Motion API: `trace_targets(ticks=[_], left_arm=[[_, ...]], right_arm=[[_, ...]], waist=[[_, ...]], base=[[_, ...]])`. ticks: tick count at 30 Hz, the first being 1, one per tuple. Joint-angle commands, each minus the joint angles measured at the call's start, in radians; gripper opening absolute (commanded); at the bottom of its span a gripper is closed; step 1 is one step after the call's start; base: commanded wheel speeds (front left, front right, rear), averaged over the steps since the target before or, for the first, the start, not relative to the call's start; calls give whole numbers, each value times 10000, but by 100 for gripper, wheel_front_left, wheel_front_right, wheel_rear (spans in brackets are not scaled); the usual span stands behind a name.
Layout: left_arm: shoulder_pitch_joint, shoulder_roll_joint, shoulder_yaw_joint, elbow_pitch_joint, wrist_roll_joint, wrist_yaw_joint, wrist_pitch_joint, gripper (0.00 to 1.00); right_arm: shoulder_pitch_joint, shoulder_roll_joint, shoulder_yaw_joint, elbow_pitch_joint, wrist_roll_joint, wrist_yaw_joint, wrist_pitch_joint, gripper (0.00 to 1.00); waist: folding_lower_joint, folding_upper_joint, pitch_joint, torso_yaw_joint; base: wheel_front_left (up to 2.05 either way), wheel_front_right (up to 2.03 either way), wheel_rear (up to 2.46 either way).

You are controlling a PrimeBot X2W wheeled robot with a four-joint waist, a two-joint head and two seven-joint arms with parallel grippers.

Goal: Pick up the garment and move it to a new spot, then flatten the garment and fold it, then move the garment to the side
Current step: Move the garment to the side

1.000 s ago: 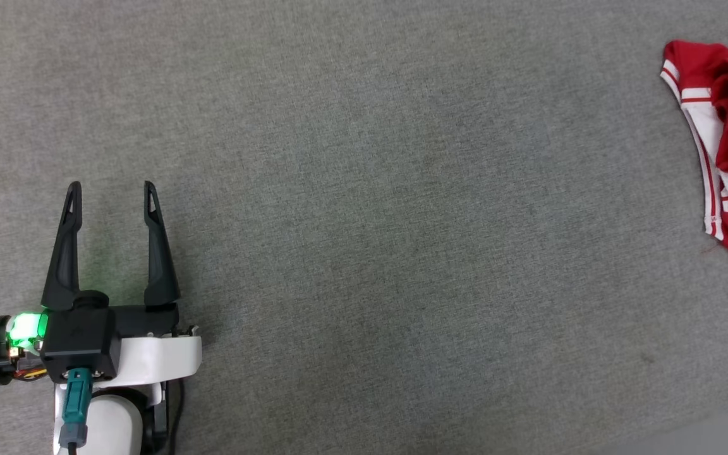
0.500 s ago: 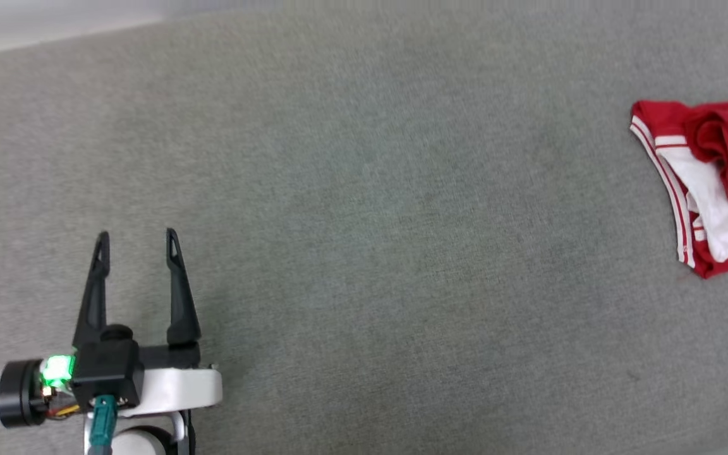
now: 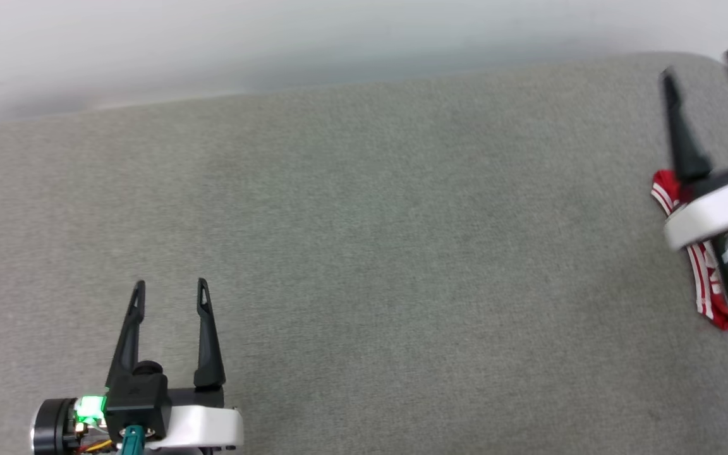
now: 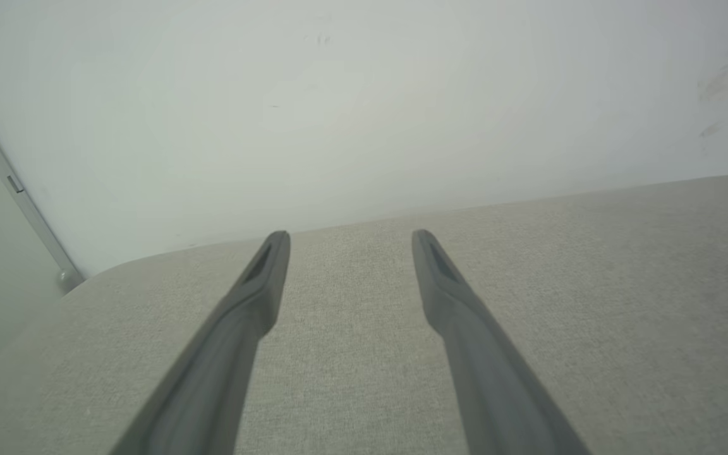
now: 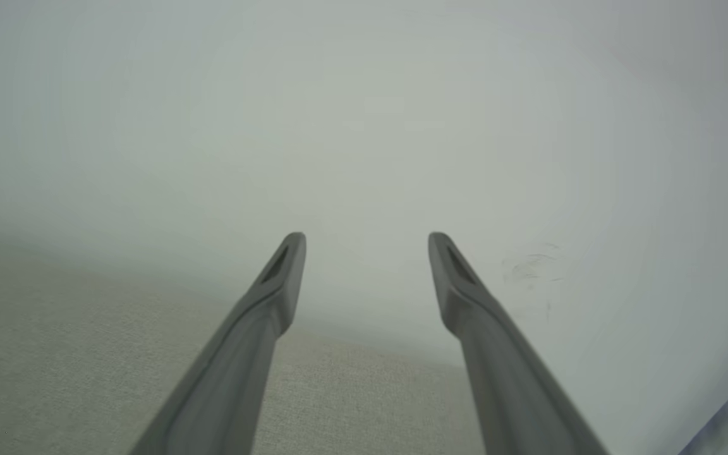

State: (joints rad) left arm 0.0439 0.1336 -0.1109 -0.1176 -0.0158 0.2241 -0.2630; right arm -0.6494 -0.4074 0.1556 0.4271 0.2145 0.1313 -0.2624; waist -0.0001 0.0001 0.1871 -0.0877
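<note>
The red garment [image 3: 704, 297] with white striped trim lies folded in a bundle at the far right of the grey fabric surface [image 3: 370, 253], mostly covered by my right arm. My right gripper [image 3: 705, 66] hovers over it at the right edge, fingers spread and empty, pointing toward the far wall; its own view shows the open right gripper [image 5: 367, 243] against the wall. My left gripper [image 3: 170, 289] sits at the lower left, open and empty, far from the garment. The left wrist view has the left gripper [image 4: 350, 240] spread over bare fabric.
A pale wall [image 3: 275, 38] runs along the far edge of the grey surface. The surface's rounded far-right corner [image 3: 711, 60] lies just behind my right gripper. A wide stretch of grey fabric separates the two grippers.
The head camera has tilted up, bringing the wall and far edge into view. My right arm has come into the picture over the garment.
</note>
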Motion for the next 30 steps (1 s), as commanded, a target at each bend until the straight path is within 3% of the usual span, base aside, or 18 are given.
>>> trace_targets(ticks=[1, 7, 16, 30], left_arm=[[131, -50, -33, 52, 19, -43, -22, 100], [283, -135, -215, 272, 46, -187, -22, 100], [565, -188, -231, 482, -28, -301, -22, 100], [1105, -271, -37, 646, -135, -556, -22, 100]], right_arm=[[611, 342, -67, -356, -105, -11, -13, 100], [2487, 1361, -307, -1294, -254, -10, -19, 100], [4581, 2321, -935, -1983, -355, -10, -20, 100], [6838, 3354, -1700, -3672, -991, -10, -22, 100]], waist=[[1, -1, -359, 328], [1, -1, -867, 736], [1, -1, -1426, 952], [1, -1, -1949, 1034]], base=[[0, 0, 0], [0, 0, 0], [0, 0, 0], [0, 0, 0]])
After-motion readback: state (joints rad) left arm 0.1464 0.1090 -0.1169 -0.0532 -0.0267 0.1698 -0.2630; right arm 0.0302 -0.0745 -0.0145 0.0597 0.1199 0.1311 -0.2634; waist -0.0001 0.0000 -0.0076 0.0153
